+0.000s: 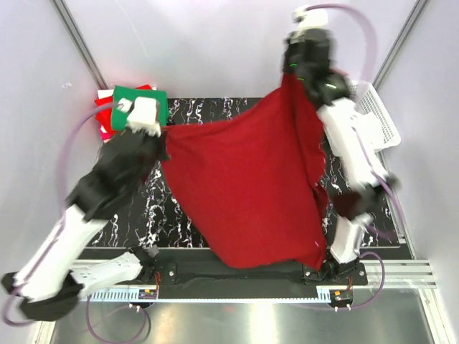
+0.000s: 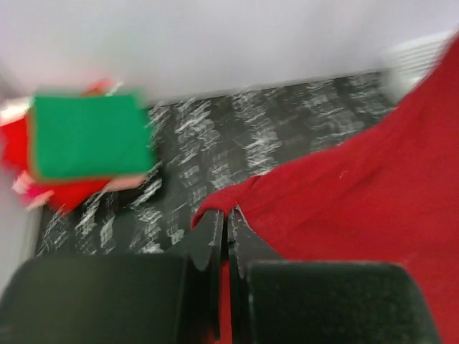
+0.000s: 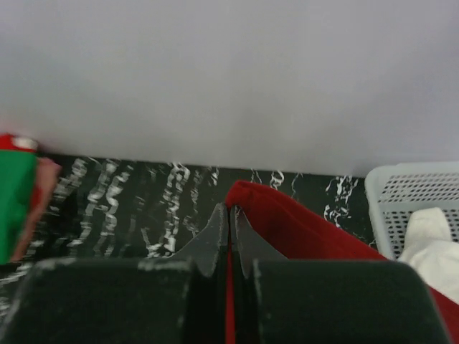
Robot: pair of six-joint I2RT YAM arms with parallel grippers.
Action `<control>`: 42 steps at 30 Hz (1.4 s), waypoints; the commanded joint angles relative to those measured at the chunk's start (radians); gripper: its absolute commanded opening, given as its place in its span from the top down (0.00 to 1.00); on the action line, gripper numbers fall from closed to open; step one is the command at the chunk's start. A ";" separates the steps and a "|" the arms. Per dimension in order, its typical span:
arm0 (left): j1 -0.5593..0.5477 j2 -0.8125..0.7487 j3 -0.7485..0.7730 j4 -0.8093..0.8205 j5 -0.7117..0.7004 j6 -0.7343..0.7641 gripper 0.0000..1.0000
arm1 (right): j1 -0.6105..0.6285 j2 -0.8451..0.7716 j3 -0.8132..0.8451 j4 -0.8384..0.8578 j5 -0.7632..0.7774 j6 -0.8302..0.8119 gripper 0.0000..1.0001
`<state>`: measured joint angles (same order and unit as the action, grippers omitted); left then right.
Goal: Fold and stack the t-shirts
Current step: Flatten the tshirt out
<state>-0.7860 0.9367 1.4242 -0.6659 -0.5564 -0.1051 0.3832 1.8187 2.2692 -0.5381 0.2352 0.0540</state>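
I have the crimson t-shirt (image 1: 244,193) stretched above the tabletop (image 1: 154,208). Its held edge runs from the left gripper (image 2: 228,218) to the right gripper (image 3: 230,215), each clamped on a corner, and the cloth hangs back toward the bases. Left arm (image 1: 107,183) low, right arm (image 1: 351,143) raised.

Dark crimson t-shirt (image 1: 247,193) stretched aloft; folded stack at the far-left corner.
It hangs spread wide over the desk (image 1: 154,215), one corner pinched in the left fingers (image 2: 208,247), a higher corner in the right fingers (image 3: 214,240), lower edge drooping nearward. The green t-shirt (image 1: 141,92) tops the stack, bright red t-shirt (image 1: 105,109) and pale pink t-shirt (image 3: 47,188) beneath.
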 commanded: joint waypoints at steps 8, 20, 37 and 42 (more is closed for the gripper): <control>0.646 0.706 0.149 -0.135 0.431 -0.148 0.40 | 0.016 0.512 0.308 -0.195 0.176 -0.014 0.00; 0.593 0.357 -0.233 -0.022 0.550 -0.304 0.14 | 0.025 0.056 -0.379 -0.016 0.156 0.132 0.00; 0.246 0.231 -0.884 0.488 0.566 -0.720 0.20 | -0.187 0.680 0.202 -0.310 -0.345 0.325 0.44; 0.246 0.200 -0.975 0.575 0.576 -0.778 0.23 | -0.222 0.824 0.345 -0.330 -0.418 0.374 0.48</control>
<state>-0.5365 1.1671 0.4747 -0.2314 0.0181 -0.8154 0.1596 2.6091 2.5069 -0.8528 -0.0811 0.3752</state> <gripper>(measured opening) 0.776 0.526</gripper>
